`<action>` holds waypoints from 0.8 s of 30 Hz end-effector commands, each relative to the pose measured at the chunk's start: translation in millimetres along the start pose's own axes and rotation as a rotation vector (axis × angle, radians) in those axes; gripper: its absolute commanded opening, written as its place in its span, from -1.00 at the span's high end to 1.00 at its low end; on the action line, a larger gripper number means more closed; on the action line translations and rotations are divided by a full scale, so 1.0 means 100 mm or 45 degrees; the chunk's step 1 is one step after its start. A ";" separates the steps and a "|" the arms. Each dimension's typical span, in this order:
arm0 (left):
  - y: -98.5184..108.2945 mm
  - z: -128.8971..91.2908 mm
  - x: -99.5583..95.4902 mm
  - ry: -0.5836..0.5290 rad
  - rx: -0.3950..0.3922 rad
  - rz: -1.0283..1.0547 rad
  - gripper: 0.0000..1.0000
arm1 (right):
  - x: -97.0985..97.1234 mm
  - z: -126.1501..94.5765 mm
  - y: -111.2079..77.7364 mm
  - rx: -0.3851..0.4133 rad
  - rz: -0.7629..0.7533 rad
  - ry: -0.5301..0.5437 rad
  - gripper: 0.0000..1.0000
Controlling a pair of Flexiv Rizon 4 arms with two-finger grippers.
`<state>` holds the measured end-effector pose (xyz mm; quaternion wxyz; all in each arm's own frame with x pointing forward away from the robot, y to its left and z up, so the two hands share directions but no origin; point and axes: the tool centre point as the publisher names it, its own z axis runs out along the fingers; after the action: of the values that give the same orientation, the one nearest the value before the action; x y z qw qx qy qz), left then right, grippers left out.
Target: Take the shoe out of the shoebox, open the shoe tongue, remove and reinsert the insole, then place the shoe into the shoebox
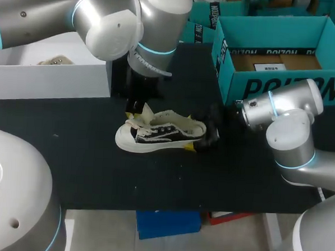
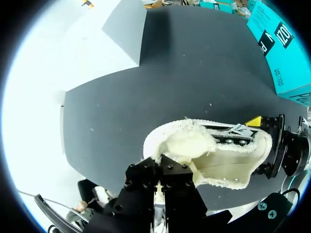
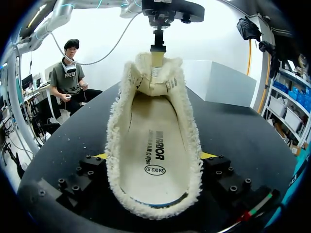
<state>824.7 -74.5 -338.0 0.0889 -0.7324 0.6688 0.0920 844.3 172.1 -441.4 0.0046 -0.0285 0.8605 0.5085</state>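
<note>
**Left arm** [image 1: 108, 24] and **right arm** [image 1: 291, 129]: rounded silver-grey housings, with a light-blue ring at each joint and smooth domed end caps. **Left gripper** [image 2: 159, 167] and **right gripper** [image 3: 153, 162]: black blocks studded with socket-head screws. The right fingertips [image 3: 208, 156] are yellow. A thin grey cable [image 3: 104, 53] trails from the left wrist.

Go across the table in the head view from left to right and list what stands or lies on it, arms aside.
white box → shoe → teal shoebox
</note>
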 end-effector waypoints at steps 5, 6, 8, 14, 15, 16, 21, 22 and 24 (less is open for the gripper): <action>0.00 0.02 -0.03 -0.005 0.005 -0.008 0.80 | 0.00 0.02 -0.03 0.002 0.001 -0.001 1.00; 0.00 0.01 -0.04 -0.007 0.004 -0.009 0.59 | 0.00 0.02 -0.03 0.002 0.001 -0.001 1.00; -0.01 0.00 -0.06 -0.001 -0.005 -0.015 -1.00 | 0.00 0.02 -0.03 0.002 0.001 -0.001 1.00; -0.06 -0.18 -0.10 0.036 0.008 -0.005 -1.00 | 0.00 0.02 -0.03 0.002 0.001 -0.001 1.00; -0.08 -0.22 -0.11 0.046 0.013 0.002 -1.00 | 0.00 0.02 -0.03 0.002 0.001 -0.001 1.00; -0.09 -0.27 -0.12 0.054 0.027 0.009 -1.00 | 0.00 0.02 -0.03 0.002 0.001 -0.001 1.00; -0.14 -0.51 -0.10 0.082 0.076 0.090 -1.00 | 0.00 0.02 -0.03 0.002 0.001 -0.001 1.00; -0.15 -0.57 -0.08 0.085 0.089 0.123 -1.00 | 0.00 0.02 -0.03 0.002 0.001 -0.001 1.00; -0.17 -0.65 -0.04 0.083 0.115 0.185 -1.00 | 0.00 0.02 -0.03 0.002 0.001 -0.001 1.00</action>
<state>846.4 -84.8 -285.9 0.0874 -0.6901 0.7169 0.0471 844.3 171.8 -441.6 0.0046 -0.0283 0.8606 0.5085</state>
